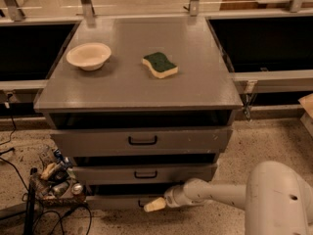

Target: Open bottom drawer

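Observation:
The grey cabinet has three drawers stacked under its top. The bottom drawer [112,200] is the lowest and slimmest; its front shows near the floor with a small black handle [142,203] partly hidden by my gripper. My gripper [154,205], with cream-coloured fingertips, reaches in from the right on a white arm [215,193] and sits right at that handle. The top drawer [142,141] and middle drawer [144,174] both stand a little way out.
A cream bowl [88,56] and a green-and-yellow sponge [159,65] lie on the cabinet top [195,82]. A clutter of cans and cables [56,180] sits on the floor at the cabinet's left. Speckled floor lies to the right.

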Tool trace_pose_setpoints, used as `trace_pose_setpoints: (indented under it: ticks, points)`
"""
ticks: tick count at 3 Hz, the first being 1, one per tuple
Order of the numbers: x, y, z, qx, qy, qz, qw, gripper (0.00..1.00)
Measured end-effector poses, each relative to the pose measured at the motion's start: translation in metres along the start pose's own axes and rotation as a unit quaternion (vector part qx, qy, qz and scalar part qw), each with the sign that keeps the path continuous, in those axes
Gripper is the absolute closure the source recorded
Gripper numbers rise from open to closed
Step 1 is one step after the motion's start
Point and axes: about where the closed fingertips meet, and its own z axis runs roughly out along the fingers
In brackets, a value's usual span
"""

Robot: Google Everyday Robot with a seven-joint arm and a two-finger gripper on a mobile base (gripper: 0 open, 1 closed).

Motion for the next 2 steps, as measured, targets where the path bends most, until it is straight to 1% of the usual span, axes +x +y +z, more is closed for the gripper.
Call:
trace_pose_setpoints:
  ticks: [1,2]
  points:
    - [0.0374,0.0007,-0.0338,-0.009,-0.006,0.018,0.9998,0.00]
    - [0.0388,0.0009,-0.0324,-0.016,-0.004,0.020,0.9997,0.00]
